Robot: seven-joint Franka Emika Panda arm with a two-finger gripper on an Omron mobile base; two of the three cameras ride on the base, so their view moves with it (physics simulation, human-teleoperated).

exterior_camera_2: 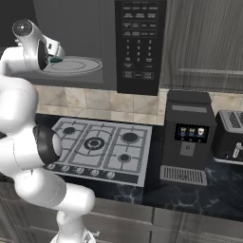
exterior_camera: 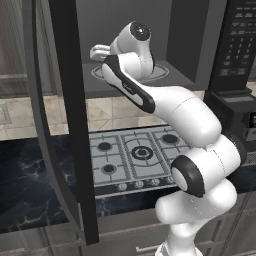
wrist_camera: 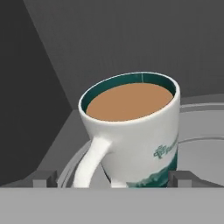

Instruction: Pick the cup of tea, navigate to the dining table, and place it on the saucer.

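Observation:
The cup of tea [wrist_camera: 131,127] is a white mug with a teal lower band, full of light brown liquid. It stands on the glass turntable [wrist_camera: 201,131] inside the open microwave, its handle toward the camera on the left. My gripper [wrist_camera: 113,178] is open, with one fingertip [wrist_camera: 43,178] left of the mug's base and the other to its right, neither pressed on it. In the right base view a teal sliver of the cup [exterior_camera_2: 56,60] peeks past the hand. The gripper [exterior_camera: 104,52] reaches into the microwave cavity. The dining table and saucer are out of view.
The microwave door [exterior_camera: 70,125] hangs open on the left, close to the arm. Its control panel [exterior_camera_2: 137,42] is on the right. Below lie a gas stove [exterior_camera_2: 97,144] in a black marble counter, a coffee machine [exterior_camera_2: 187,137] and a toaster [exterior_camera_2: 230,135].

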